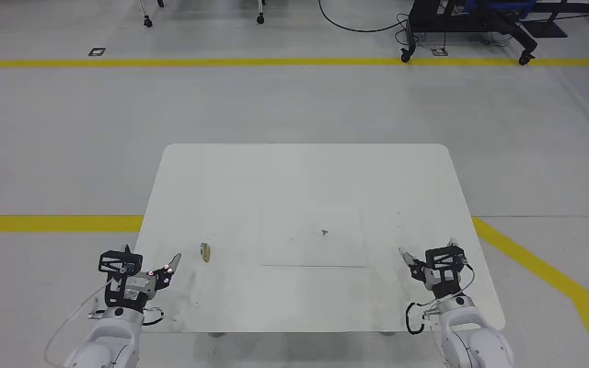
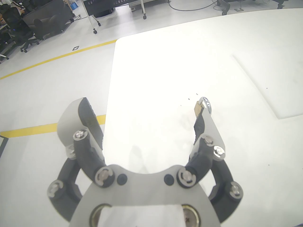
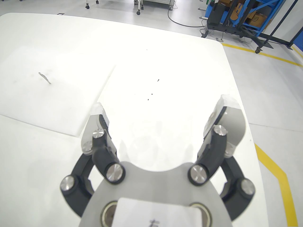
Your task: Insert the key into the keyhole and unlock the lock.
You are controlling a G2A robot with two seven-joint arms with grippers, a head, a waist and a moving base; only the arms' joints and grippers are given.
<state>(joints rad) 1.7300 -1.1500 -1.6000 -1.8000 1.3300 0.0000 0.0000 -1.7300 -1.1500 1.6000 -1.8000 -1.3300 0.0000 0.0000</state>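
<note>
Left gripper (image 2: pixel 142 106): at the near left corner of the table, its fingers spread wide with nothing between them; one finger stands over the floor, the other over the table top.
Right gripper (image 3: pixel 163 106): over the near right corner of the table, fingers also wide apart and holding nothing.
Lock (image 1: pixel 205 251): a small brass padlock lying on the table just beyond the left gripper; in the left wrist view a fingertip hides part of it.
Mat (image 1: pixel 294 244): a thin white rectangular sheet, flat on the near middle of the table, between the two grippers.
Key (image 1: pixel 324 231): small and grey, on the mat a little right of its middle, well apart from the lock and from both grippers.
Table (image 1: pixel 276 175): white with rounded corners; a few dark specks ahead of the right gripper.
Floor line (image 1: pixel 276 63): a yellow stripe across the grey floor beyond the far edge.
</note>
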